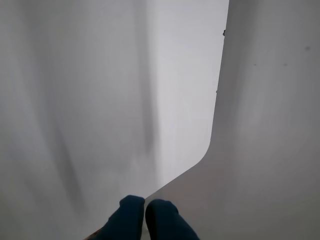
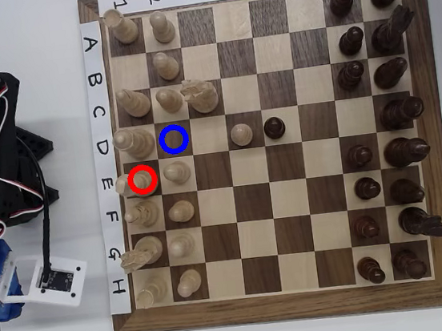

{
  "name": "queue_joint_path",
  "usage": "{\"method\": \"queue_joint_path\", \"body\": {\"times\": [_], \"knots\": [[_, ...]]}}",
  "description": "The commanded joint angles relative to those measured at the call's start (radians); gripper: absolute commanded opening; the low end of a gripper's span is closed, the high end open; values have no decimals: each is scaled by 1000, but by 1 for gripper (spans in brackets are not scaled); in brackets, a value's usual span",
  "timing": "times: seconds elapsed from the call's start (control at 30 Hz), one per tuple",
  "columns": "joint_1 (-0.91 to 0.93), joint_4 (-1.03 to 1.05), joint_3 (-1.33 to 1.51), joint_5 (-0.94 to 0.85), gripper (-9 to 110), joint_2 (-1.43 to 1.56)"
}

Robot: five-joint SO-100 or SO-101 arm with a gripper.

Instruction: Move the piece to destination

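The chessboard (image 2: pixel 287 307) is smooth, polished wood in dark and pale squares, edged with white paper label strips (image 2: pixel 106 171). The piece (image 2: pixel 126 184) looks like light, satiny wood, and the dark pieces (image 2: pixel 398 111) are glossy. The bench (image 1: pixel 270 150) is matt white. The pincer (image 1: pixel 145 212) fingertips (image 1: pixel 162 215) look matt blue plastic.

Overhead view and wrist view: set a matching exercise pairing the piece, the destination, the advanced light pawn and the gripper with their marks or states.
Things:
1. the piece
2. destination
3. advanced light pawn
4. gripper

Marks or states:
a. ringed in blue, dark square
b. fingertips together over a white surface
c. ringed in red
d. next to a dark pawn in row D

Pairs: 1-c, 2-a, 3-d, 4-b
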Motion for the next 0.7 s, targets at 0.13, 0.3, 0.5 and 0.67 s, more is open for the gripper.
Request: {"method": "queue_joint_path", "body": {"times": [0.13, 0.3, 0.5, 0.67], "knots": [[-9, -107, -74, 11, 0, -20], [-15, -146, -333, 86, 0, -215], [-69, -160, -684, 241, 0, -445], [-153, -44, -1034, 460, 7, -629]]}}
